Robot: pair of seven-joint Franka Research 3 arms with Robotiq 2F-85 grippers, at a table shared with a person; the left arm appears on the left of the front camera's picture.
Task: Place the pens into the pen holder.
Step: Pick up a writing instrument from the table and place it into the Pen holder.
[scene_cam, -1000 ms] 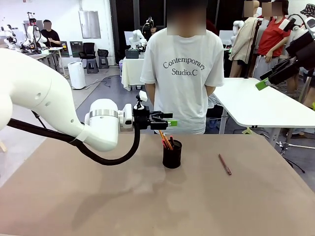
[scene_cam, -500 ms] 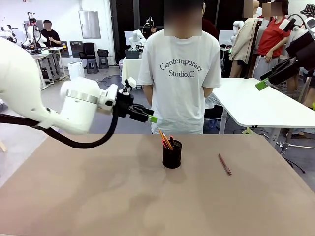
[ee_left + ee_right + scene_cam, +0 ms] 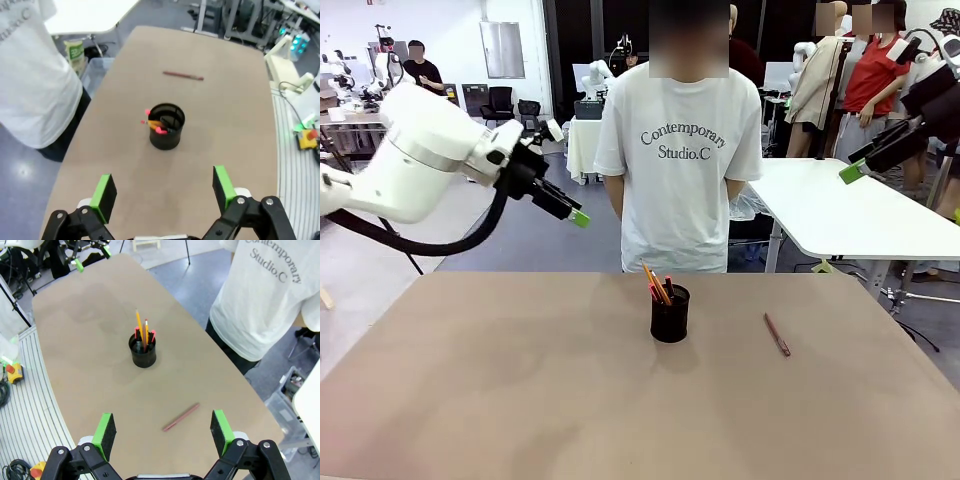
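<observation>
Left fingers (image 3: 103, 192) spread, several pens (image 3: 656, 281) half hidden in pen holder (image 3: 670, 322)

We log pen holder (image 3: 670, 318): blk wire mesh. Some pens (image 3: 653, 281) orange-yellow, some blk w/ red ends, one reddish-brown. Table (image 3: 520, 400) plain tan; person's tee (image 3: 680, 200) white w/ dark lettering.

- Brown table (image 3: 520, 400): plain top, seen across the foreground.
- Person (image 3: 680, 180) in white printed T-shirt: stationed at the far edge.
- White table (image 3: 840, 210): placed behind, right.
- Yellow box (image 3: 306, 140), red-buttoned: set on the ribbed surface beside the brown table.
</observation>
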